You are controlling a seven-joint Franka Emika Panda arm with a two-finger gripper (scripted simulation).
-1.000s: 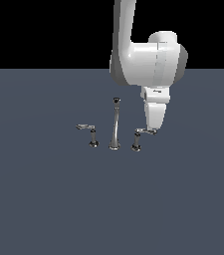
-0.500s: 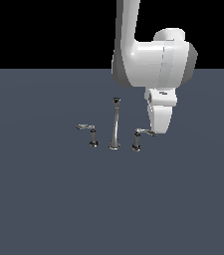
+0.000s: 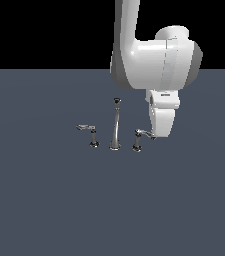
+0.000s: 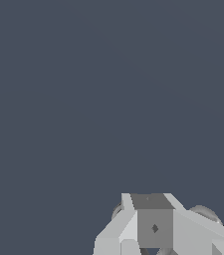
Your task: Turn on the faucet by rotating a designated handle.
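exterior view showed a dark blue-grey surface (image 3: pixel 44 200) running back to a black backdrop. nearest on it stood the faucet (image 3: pixel 115 131), a small chrome three-piece set, roughly at the middle of the picture. its twin lever (image 3: pixel 90 134) sat at nine o'clock from the spout (image 3: pixel 116 125), with its flat arm pointing toward the exterior view's left. the spout rose tall and thin between the two posts, curving slightly to a dark tip. the handle (image 3: pixel 138 138) stood at three o'clock from the spout, a short post on a round base, its lever jutting toward the exterior view's right.

just beyond, at three o'clock from the handle, the white arm (image 3: pixel 154 60) came down from twelve o'clock and its last white link ended at the tool (image 3: pixel 155 136), which sat right at the outer end of the handle's lever. whether it touched the lever could not be told, and neither could whether its jaws were apart or together, since the white housing hid them.

wrist view gave only bare surface (image 4: pixel 83 99) and a grey blocky part of the arm's own body (image 4: pixel 153 226) at its edge; no part of the faucet could be made out there.
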